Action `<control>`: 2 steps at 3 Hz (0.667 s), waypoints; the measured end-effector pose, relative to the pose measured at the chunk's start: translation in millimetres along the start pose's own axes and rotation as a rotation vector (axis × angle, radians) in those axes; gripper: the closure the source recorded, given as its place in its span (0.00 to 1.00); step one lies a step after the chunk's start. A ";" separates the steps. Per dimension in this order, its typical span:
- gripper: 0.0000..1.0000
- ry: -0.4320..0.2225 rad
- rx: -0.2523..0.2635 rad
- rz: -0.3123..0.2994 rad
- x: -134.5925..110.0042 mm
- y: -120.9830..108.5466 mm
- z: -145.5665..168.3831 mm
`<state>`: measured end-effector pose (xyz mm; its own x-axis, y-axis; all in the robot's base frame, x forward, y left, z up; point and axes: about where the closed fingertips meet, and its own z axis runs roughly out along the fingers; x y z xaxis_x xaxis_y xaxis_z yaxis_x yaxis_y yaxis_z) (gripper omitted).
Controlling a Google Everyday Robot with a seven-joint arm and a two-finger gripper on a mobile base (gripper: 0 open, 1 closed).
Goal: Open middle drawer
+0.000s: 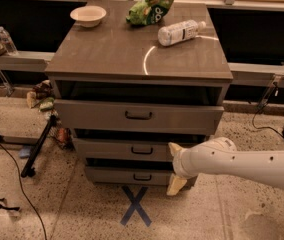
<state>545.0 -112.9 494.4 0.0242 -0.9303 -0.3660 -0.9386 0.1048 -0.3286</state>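
Currently your gripper [174, 166] hangs at the right end of the cabinet [137, 59], at about three o'clock from the middle drawer [107, 149]. Its two pale fingers [174, 148] are spread wide, one up and one down, and they hold nothing. The upper finger lies against the drawer's right end; I cannot tell whether it touches.

The middle drawer is the second of three grey fronts, low and flat, tucked in shadow under the taller top drawer [92, 115], which stands proud of it. It looks like stiff sheet metal on slides, so expect it to move in a straight line with some resistance and no flex. The front is smooth and gives nothing to pinch. Take it by the small dark loop handle [142, 150] at its centre, at about nine o'clock from the gripper. The loop is shallow, so a finger will likely need to hook behind it squarely or it may slip off.

Mind the overhanging top drawer at twelve o'clock from the handle, and the bottom drawer [107, 175] with its own similar handle at six o'clock, which is easy to mistake. On top lie a bowl [87, 15], a green snack bag [149, 10] and a tipped plastic bottle [181, 32] that a hard jerk could set rolling. A blue tape cross [135, 205] marks the floor in front, and a black stand leg [37, 146] slants at nine o'clock, well apart.
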 end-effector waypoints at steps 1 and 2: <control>0.00 0.003 0.017 -0.007 10.5 -19.3 17.4; 0.00 0.010 0.039 -0.015 18.1 -36.6 33.7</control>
<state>591.5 -121.7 470.5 0.0347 -0.9352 -0.3525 -0.9241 0.1043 -0.3677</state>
